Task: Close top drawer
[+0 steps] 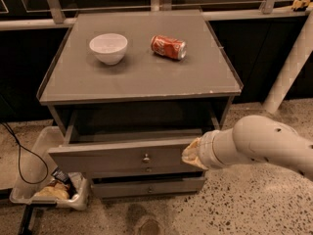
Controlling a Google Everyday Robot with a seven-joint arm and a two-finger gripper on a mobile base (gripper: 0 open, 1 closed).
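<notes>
The top drawer (112, 156) is a wide grey box with a flat front and a small round metal knob (146, 158). It stands pulled out from the grey cabinet (137, 77), with a dark gap above its front. My gripper (191, 153) reaches in from the right on a white arm (259, 143). Its tip lies against the right end of the drawer front.
A white bowl (108, 48) and a red soda can (168, 47) lying on its side rest on the cabinet top. Two shorter drawers sit below, the lowest (149, 186) slightly out. A clear bin (46, 180) with snack bags and a black cable (19, 151) lie at left. A white post (291, 62) stands at right.
</notes>
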